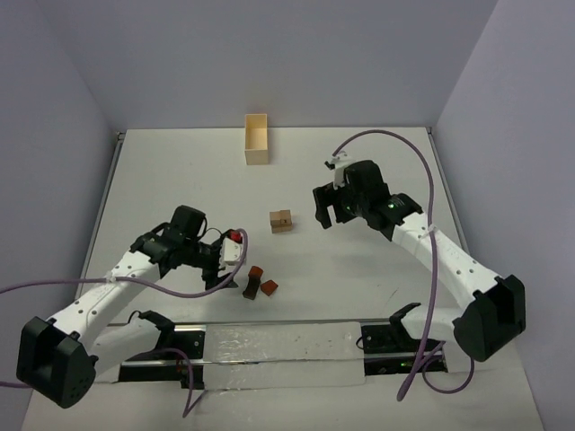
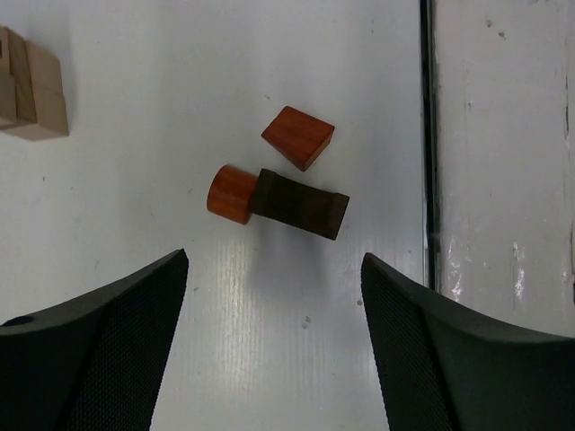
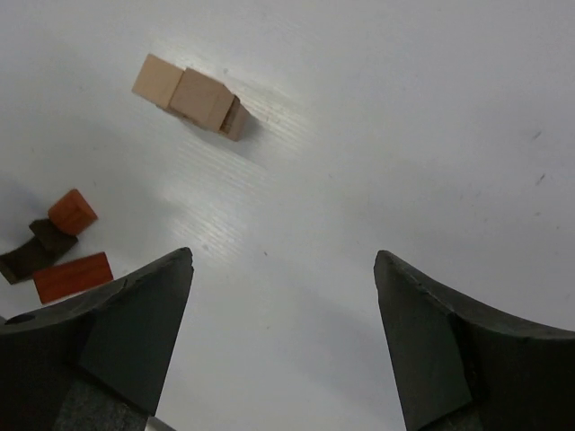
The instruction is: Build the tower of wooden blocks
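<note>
Lavender walls close in a white surface [image 1: 180, 180], with both arms reaching out over it from the near edge. The left end effector [image 2: 274, 269] hangs low with its jaws spread wide and nothing between them. Just ahead of its fingertips lies a small group of darker pieces from the wood block tower. A dark brown block [image 2: 299, 204] lies flat on the surface. A red round-ended piece [image 2: 232, 193] touches the end of that block on the side of the left finger. A reddish wedge [image 2: 298, 136] sits a little farther ahead, close to the brown block, though I cannot tell whether the two touch. None of these three is between the fingers. The right end effector [image 3: 283, 269] is raised above the surface, its jaws also standing wide apart and empty. Ahead of it and off toward its left finger sits a cluster of tan blocks [image 3: 190, 96], pressed together and resting near the middle of the surface, apart from both end effectors. From the right wrist view the darker pieces show far off beyond the left finger. Well beyond both end effectors, near the back wall, stands a pale wooden box [image 1: 257, 139], open at the top.
</note>
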Tool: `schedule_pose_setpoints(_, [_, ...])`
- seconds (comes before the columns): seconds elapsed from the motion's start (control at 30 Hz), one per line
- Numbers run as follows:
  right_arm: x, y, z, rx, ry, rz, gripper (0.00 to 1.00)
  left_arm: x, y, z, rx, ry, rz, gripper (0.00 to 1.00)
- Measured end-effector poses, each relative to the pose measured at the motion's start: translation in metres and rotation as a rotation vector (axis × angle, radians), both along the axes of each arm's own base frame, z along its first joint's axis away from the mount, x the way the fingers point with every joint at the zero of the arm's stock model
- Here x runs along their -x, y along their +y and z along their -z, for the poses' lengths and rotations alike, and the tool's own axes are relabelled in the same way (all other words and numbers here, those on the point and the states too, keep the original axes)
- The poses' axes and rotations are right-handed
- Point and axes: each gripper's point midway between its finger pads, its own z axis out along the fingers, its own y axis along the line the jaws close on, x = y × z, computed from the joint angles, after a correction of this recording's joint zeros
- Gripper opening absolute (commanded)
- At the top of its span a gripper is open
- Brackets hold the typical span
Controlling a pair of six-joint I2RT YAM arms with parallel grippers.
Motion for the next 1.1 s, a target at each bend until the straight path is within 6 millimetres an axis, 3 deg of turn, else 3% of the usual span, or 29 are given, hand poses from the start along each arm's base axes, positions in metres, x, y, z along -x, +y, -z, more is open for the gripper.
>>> schedule_pose_setpoints(0.13, [0.019,-0.013,0.009,0.035,-0.011,-0.03,0.94,0.008,-0.008,0.012,-0.063,-0.042,0.103,0.72])
schedule_pose_setpoints(0.3, [0.027,-0.028,0.008,0.054,-0.031,-0.028,0.94,-0.005,-0.011,0.031,-0.15,-0.052,0.195,0.63])
schedule_pose_setpoints(0.6, [0.023,-0.041,0.005,0.056,-0.037,0.001,0.94,-0.032,-0.012,0.067,-0.265,-0.086,0.322,0.6])
schedule_pose_setpoints(1.1, [0.023,-0.038,0.01,0.043,-0.011,-0.013,0.94,-0.052,-0.027,0.085,-0.265,-0.124,0.359,0.59])
